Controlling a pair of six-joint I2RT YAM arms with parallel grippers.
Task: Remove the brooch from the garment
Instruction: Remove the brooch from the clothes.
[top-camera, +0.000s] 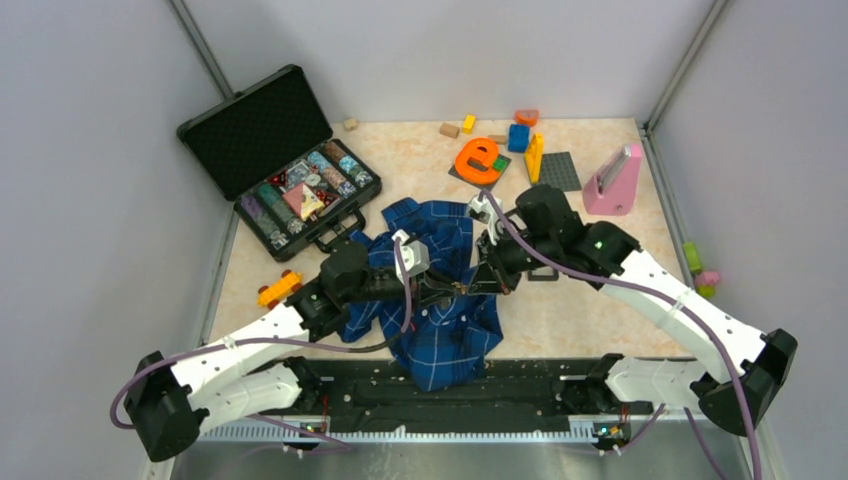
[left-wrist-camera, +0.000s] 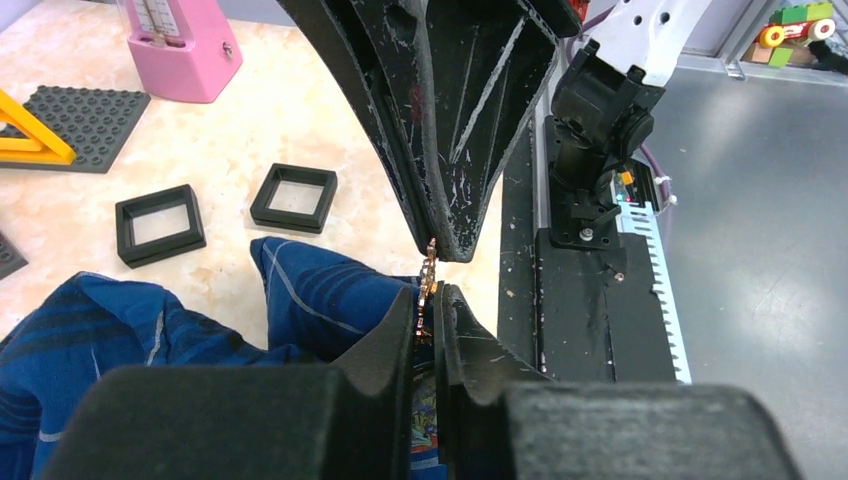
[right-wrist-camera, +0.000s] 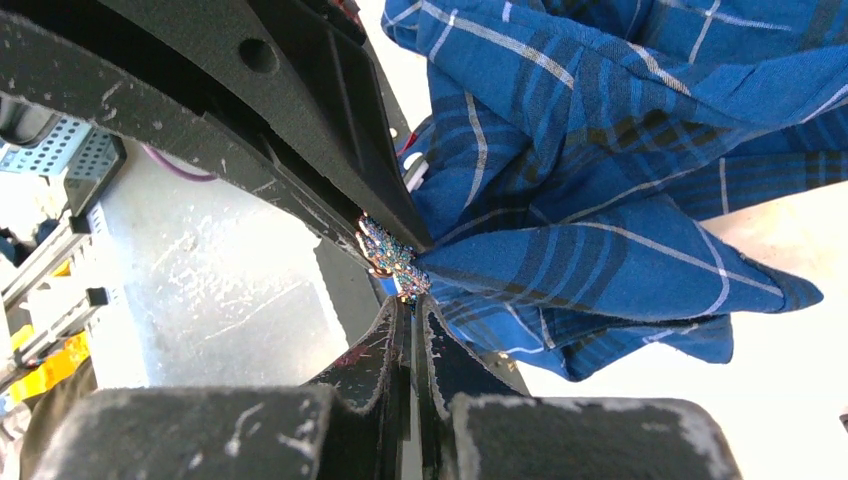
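Note:
The garment (top-camera: 440, 340) is a blue plaid shirt, bunched in the middle of the table and lifted at one fold. It also shows in the left wrist view (left-wrist-camera: 320, 300) and the right wrist view (right-wrist-camera: 600, 200). The brooch (right-wrist-camera: 390, 258) is small and round, with sparkling stones and a coppery rim; it sits where the cloth comes to a point. In the left wrist view the brooch (left-wrist-camera: 428, 285) is edge-on. My left gripper (top-camera: 452, 290) (left-wrist-camera: 432, 300) is shut on its lower part together with cloth. My right gripper (top-camera: 480, 280) (right-wrist-camera: 410, 300) is shut on its rim from the opposite side.
An open black case (top-camera: 280, 160) of chips stands at the back left. An orange letter (top-camera: 478, 158), a grey baseplate (top-camera: 560, 170), blocks and a pink metronome (top-camera: 612, 180) are at the back right. Two hollow black square frames (left-wrist-camera: 160, 222) (left-wrist-camera: 293, 197) lie by the shirt.

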